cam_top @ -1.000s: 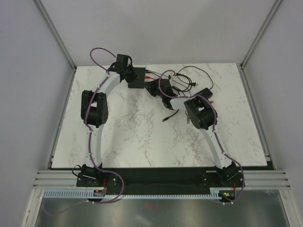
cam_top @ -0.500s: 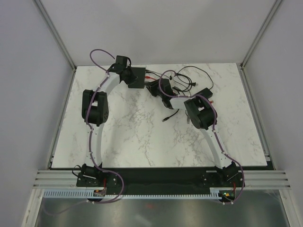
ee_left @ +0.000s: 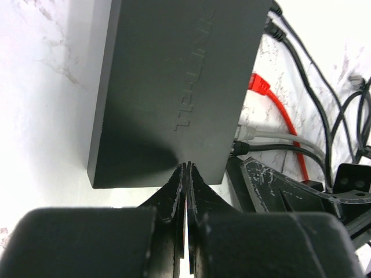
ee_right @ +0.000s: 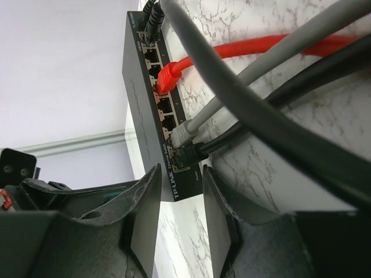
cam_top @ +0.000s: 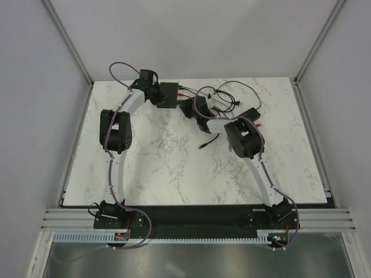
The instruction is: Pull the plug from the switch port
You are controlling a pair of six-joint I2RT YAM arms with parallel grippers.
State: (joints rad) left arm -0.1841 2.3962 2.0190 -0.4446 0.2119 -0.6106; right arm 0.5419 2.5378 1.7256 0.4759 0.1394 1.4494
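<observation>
The switch [cam_top: 170, 92] is a flat black box at the table's back; its port row [ee_right: 159, 98] faces my right gripper. A red plug [ee_right: 168, 75], a grey plug [ee_right: 184, 134] and a black plug [ee_right: 191, 153] sit in its ports, with another black plug [ee_right: 152, 23] at the far end. My left gripper [ee_left: 187, 166] is shut, its tips pressed down on the switch's top [ee_left: 174, 81] near one end. My right gripper [ee_right: 179, 174] is open, nothing between its fingers, its tips just short of the switch's corner below the black plug.
A small black power adapter [cam_top: 253, 114] with thin black cords [cam_top: 232, 94] lies right of the switch. A loose cable end [cam_top: 203, 146] rests on the marble in front. Red, grey and black cables [ee_right: 278, 87] cross close over my right gripper.
My right gripper's jaws have opened a little wider near the switch's ports. The left gripper stays shut on top of the switch, its arm shifted slightly left.
</observation>
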